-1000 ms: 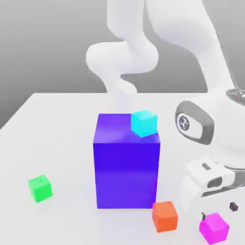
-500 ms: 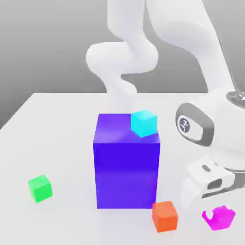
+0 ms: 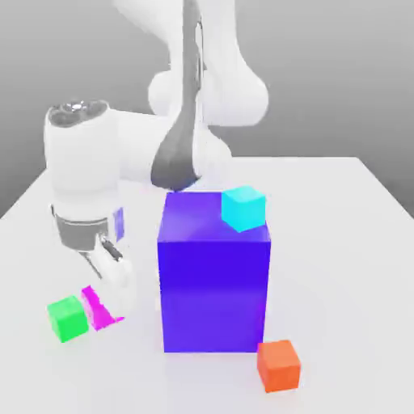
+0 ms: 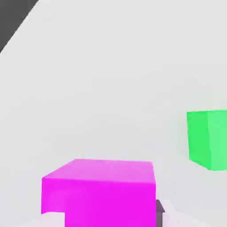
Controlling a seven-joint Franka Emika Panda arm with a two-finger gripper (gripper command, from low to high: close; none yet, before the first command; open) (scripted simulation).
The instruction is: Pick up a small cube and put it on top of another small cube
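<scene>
- The pink cube [image 3: 99,306] is held in the gripper [image 3: 109,297], fingers closed on it. It hangs higher than the green cube's top, on that cube's side toward the exterior view's right, and looks slightly tilted.
- The green cube sits on the white table [image 3: 340,242], near the exterior view's left edge.
- Judged step: carrying the pink cube to the green one. It is off to its side, not over it.
- The next move seems to call for centring the pink cube over the green cube, lowering it flat and then letting go.
- The hand view shows the pink cube [image 4: 99,190] close up, with a dark finger pad [image 4: 160,209] against one side, and the green cube [image 4: 207,138] apart from it with bare table between.
- The exterior view adds the surroundings: a big blue block [image 3: 214,275] with a cyan cube [image 3: 243,207] on top, and an orange cube [image 3: 279,365] in front.
</scene>
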